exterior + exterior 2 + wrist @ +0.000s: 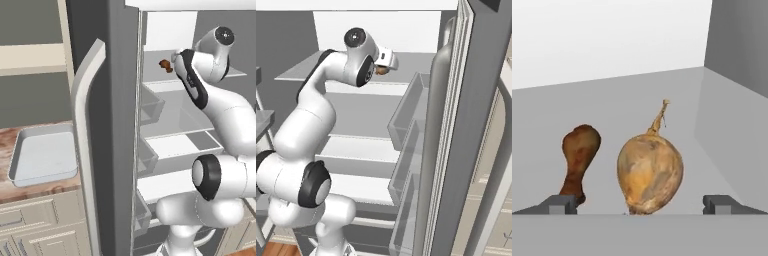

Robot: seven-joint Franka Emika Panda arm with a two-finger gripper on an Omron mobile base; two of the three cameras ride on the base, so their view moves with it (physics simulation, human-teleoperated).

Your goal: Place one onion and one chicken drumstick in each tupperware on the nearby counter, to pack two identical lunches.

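Note:
On a grey fridge shelf (612,100) a golden-brown onion (650,172) with a dry stem stands beside a brown chicken drumstick (578,157) on its left. My gripper (642,205) is open, low on the shelf, its fingertips (562,204) wide apart on either side of the onion and clear of it. The left fingertip sits at the drumstick's bone end. The drumstick (165,65) also shows just ahead of my hand on the upper shelf. The pale grey-white tupperware (45,155) lies empty on the marbled counter (30,192). The light-blue tub is out of view.
The open fridge door (112,125) with its long pale handle (85,130) stands between the counter and the fridge interior. Clear door bins (406,115) line its inner side. The fridge's side wall (737,45) rises close on the right of the onion.

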